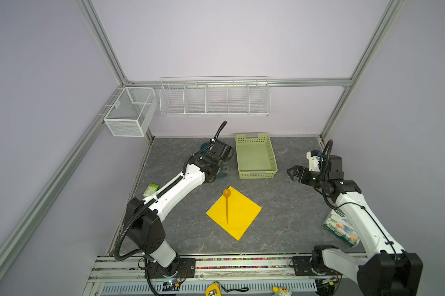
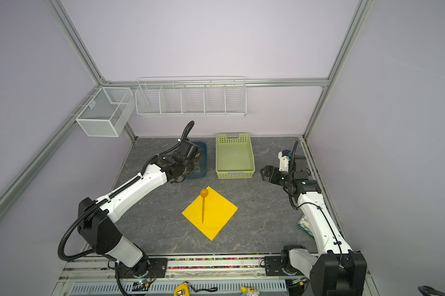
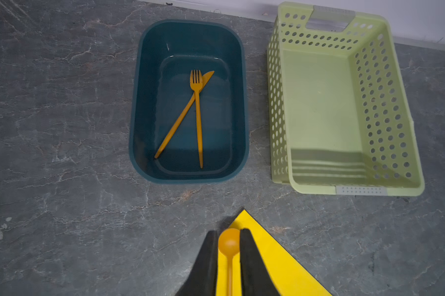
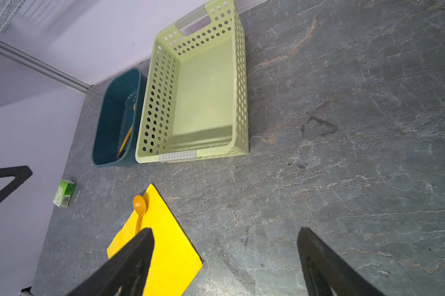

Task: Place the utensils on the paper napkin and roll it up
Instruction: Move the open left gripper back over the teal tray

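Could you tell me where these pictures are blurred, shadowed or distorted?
Left wrist view: the left gripper looks soft-edged, the fork is sharp, and striped shadow crosses the green basket floor. Right wrist view: the right gripper is blurred too. Both top views: even light, with frame posts splaying from wide-angle distortion.

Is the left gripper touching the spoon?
Apart. In both top views the spoon lies alone on the paper napkin, the left arm reaching over the blue tub; the left gripper only lines up with it in its wrist view.

The right claw [image 4: 225, 230] gapes wide; the spoon [image 4: 139, 205] lies on the paper napkin [image 4: 170, 246], bowl at its edge.
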{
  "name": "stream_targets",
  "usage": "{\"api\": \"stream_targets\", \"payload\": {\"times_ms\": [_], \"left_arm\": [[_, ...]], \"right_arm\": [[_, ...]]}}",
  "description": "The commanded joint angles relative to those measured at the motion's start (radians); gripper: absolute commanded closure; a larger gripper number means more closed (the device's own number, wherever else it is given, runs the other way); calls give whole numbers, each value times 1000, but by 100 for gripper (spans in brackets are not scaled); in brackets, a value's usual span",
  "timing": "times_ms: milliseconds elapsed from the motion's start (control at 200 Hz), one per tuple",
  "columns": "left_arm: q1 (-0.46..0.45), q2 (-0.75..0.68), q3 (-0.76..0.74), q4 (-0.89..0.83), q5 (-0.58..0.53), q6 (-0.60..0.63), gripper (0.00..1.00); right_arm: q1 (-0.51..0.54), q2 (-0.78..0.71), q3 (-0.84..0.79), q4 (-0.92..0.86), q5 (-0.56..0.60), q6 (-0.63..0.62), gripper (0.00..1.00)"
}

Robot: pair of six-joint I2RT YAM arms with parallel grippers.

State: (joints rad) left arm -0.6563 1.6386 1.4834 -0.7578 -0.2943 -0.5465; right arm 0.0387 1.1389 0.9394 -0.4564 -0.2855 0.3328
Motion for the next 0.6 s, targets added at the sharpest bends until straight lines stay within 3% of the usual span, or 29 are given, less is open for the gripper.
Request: {"api": "stream_targets", "payload": {"times_ms": [0,595], "left_arm": [[46,73,47,-30,49,54,82],[183,514,393,-105,97,63,84]], "right_arm": [[-5,-12,34,-38,11,7,9],[-6,24,88,-95,57,-18,10]]}}
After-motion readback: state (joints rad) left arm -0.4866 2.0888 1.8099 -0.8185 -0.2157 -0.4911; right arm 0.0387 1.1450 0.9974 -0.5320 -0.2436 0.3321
